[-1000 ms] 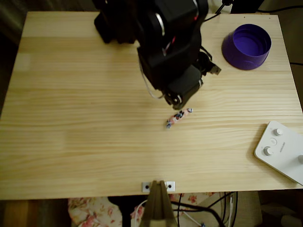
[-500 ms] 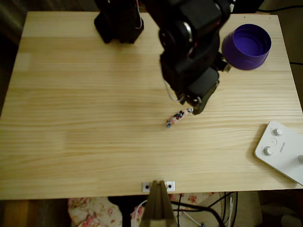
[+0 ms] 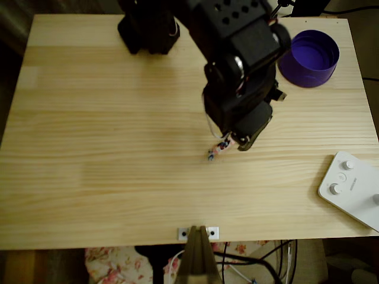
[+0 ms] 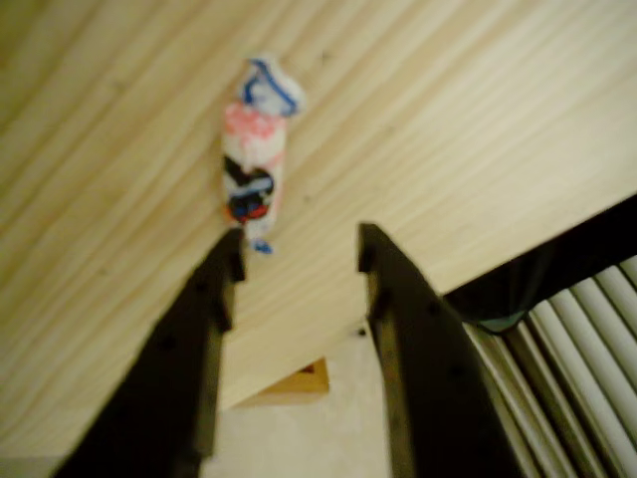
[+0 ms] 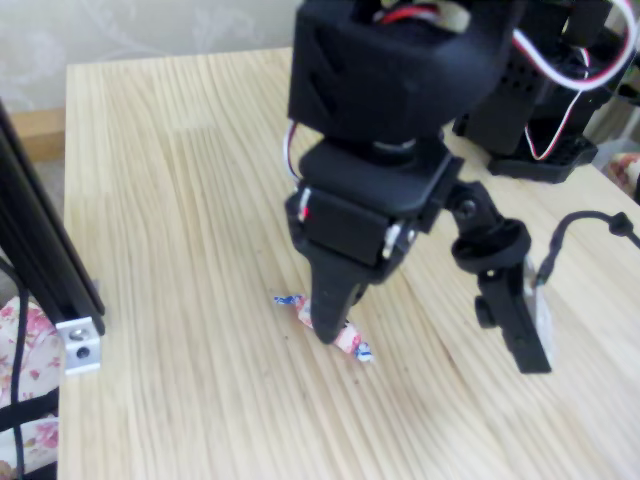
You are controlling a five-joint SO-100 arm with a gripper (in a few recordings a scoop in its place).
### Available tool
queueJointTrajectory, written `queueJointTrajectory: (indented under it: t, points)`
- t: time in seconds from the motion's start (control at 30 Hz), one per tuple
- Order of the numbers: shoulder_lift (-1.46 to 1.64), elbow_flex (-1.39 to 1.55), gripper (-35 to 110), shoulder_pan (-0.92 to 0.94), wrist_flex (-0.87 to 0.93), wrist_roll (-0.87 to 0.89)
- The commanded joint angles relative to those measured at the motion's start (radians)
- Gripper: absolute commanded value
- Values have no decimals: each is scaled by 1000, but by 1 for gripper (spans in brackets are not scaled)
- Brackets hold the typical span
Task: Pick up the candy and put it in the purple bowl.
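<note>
I have the gripper [image 4: 299, 254] low over the table [image 3: 106, 177], jaws open, one finger just above the candy's [image 4: 254, 164] near end; the candy lies flat, off-centre, so I'd shift before closing; the purple bowl [image 3: 309, 58] waits far off.

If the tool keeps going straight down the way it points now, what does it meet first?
Probably the candy: one finger of the open tool sits at its near end. The other finger would meet the bare table. Depth is unclear.
</note>
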Motion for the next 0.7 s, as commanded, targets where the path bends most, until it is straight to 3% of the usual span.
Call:
queueJointTrajectory:
  t: [0.0,0.67]
  points:
    - [25,-52,15,18,28,-26]
    - [-86,-109,23,46,37,-63]
